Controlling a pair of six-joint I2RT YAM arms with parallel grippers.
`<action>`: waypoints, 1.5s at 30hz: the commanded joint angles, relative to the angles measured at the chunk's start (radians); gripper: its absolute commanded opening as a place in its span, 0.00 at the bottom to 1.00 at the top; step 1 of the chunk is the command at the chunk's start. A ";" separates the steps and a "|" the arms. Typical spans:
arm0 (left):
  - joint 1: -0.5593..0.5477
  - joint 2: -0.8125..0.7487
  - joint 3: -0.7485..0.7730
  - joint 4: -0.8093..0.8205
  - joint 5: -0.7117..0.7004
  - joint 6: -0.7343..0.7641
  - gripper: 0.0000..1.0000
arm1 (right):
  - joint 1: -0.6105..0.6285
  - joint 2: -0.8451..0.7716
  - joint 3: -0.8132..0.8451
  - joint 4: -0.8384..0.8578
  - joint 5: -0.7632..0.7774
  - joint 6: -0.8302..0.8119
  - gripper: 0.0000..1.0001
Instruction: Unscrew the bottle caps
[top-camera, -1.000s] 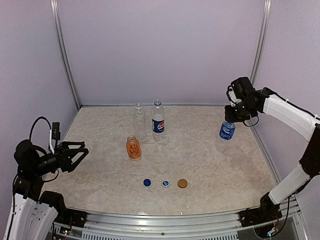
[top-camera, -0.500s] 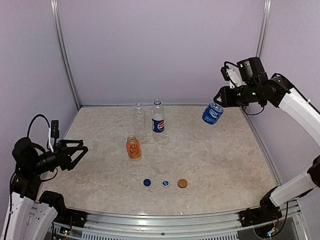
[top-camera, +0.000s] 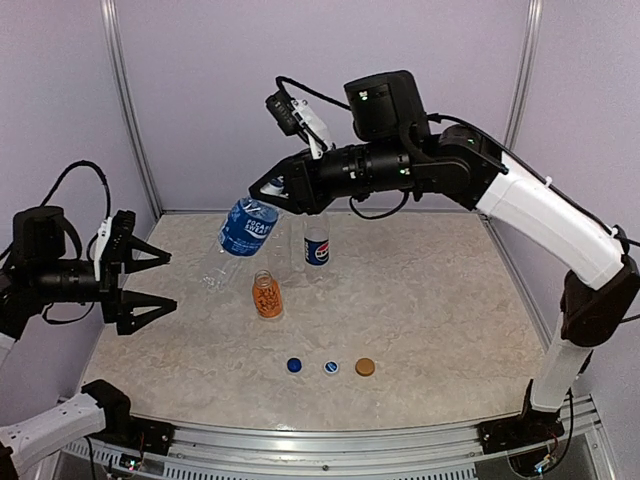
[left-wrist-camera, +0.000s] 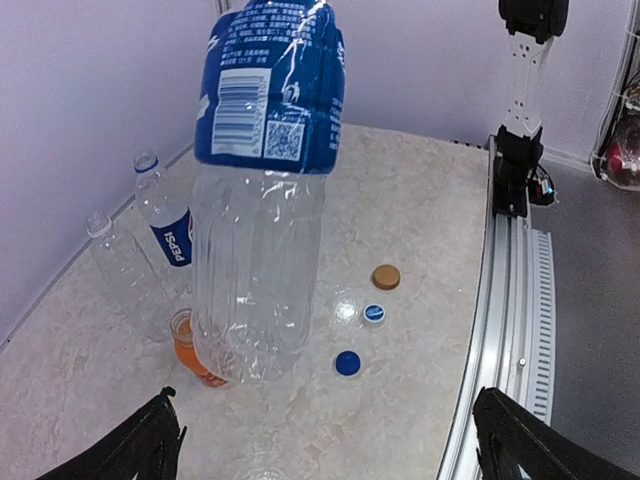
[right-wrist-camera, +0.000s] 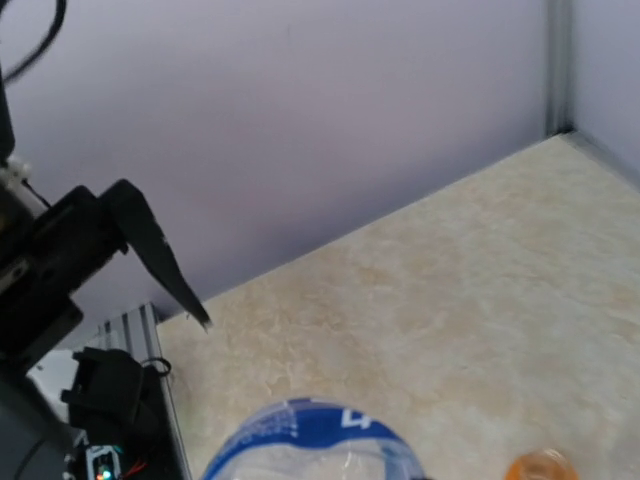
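Four plastic bottles (top-camera: 267, 295) and three loose caps (top-camera: 331, 367) are visible.

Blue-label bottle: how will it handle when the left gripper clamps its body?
Probably very light: the blue-label bottle looks empty and see-through. Its thin clear wall will likely dent under the left gripper. Smooth round plastic, held only at the top end by the right gripper, may twist or slip.
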 joint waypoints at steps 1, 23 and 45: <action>-0.043 0.076 0.029 -0.159 -0.113 0.162 0.99 | 0.022 0.114 0.077 0.077 -0.101 -0.029 0.00; -0.113 0.167 0.043 0.021 -0.163 0.054 0.57 | 0.047 0.116 -0.097 0.379 -0.225 0.040 0.09; -0.250 0.088 -0.393 1.054 -0.932 1.262 0.43 | -0.080 0.035 -0.388 0.525 -0.220 0.317 0.88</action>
